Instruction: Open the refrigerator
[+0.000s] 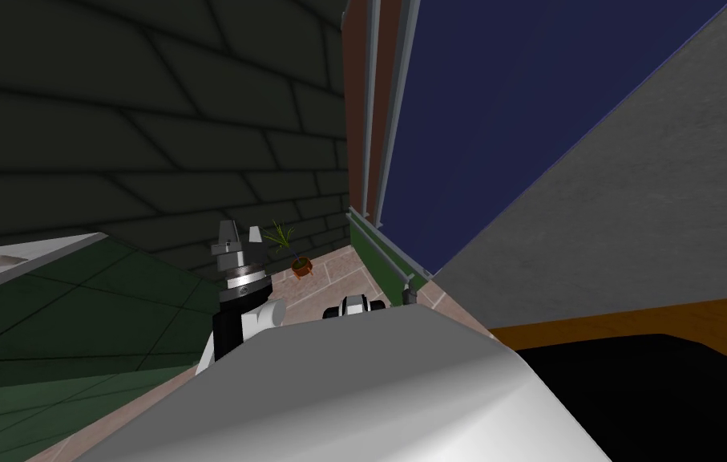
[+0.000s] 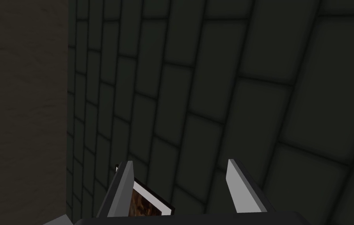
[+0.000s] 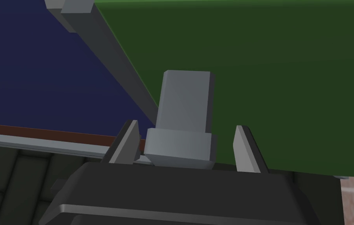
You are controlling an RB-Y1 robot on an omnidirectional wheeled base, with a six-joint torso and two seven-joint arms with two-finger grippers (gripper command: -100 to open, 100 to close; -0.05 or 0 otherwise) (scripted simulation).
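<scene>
The refrigerator's navy blue door (image 1: 514, 120) rises tall just right of centre in the head view. A broad grey slab (image 1: 634, 200) slants along its right side, and a dark tiled wall (image 1: 137, 120) stands to its left. Below the navy door sits a narrower green panel (image 3: 269, 78), down near the pale tiled floor (image 1: 329, 277). A long grey handle (image 3: 184, 113) runs along the edge where the navy and green faces meet. Its blocky end stands against the green panel. The right gripper (image 3: 186, 125) is at that end, its two fingers spread apart with the block between them. One finger is just beside the block and the other is a little off it, so they are not clamped on it. The left gripper (image 1: 241, 227) is raised on the robot's left, toward the dark wall, with its fingers likewise parted and holding nothing. A small potted plant (image 1: 300, 265) stands on the floor just beside it in the head view.
</scene>
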